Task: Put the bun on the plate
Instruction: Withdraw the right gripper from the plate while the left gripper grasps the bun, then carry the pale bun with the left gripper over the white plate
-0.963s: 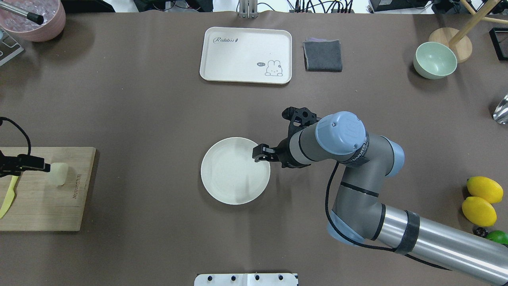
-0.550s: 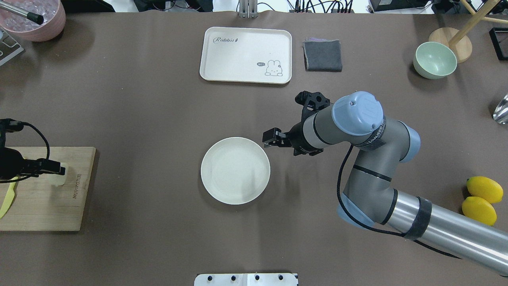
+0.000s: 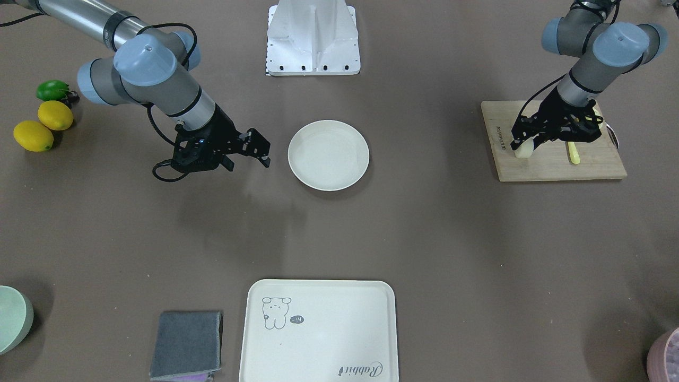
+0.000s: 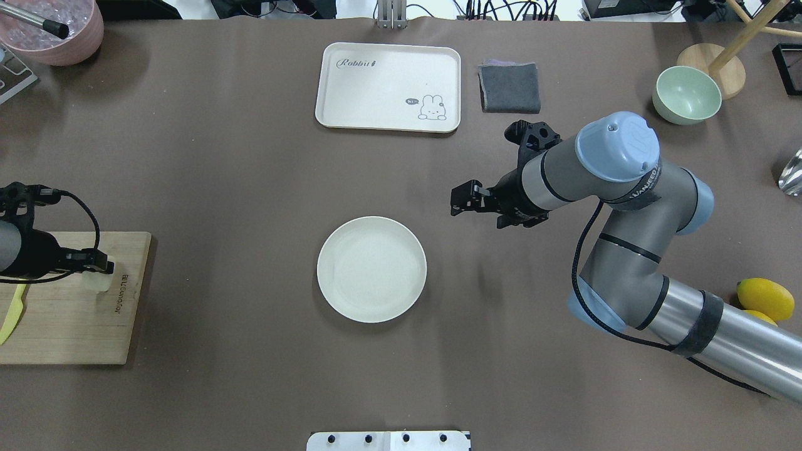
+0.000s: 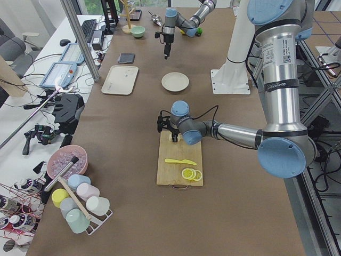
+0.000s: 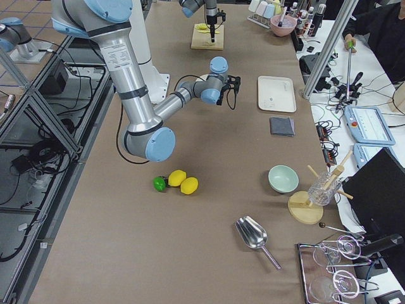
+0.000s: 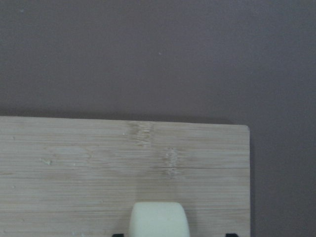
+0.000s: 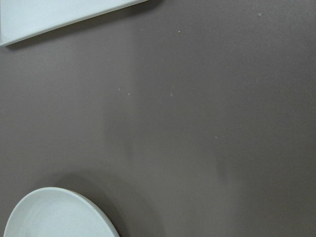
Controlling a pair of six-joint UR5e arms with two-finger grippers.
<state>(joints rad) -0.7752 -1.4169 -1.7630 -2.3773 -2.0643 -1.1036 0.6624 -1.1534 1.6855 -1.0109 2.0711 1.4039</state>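
Bun [image 7: 159,219] sits on the wooden cutting board [image 4: 69,326], near its edge facing the plate [image 4: 371,269]. Left gripper [image 3: 524,144] is directly over it, jaws apart and straddling it. In the wrist view the tips just show either side, with a gap on one side, so I judge it not yet pinched. Bun is pale cream, smooth, with rounded corners, soft-looking. It is cut off by the frame edge, so its long axis is unclear. The plate lies well apart, toward the robot's right across bare table. Right gripper [image 4: 456,200] hangs near the plate's far side, jaws apart, empty. The left arm is plainly nearer.
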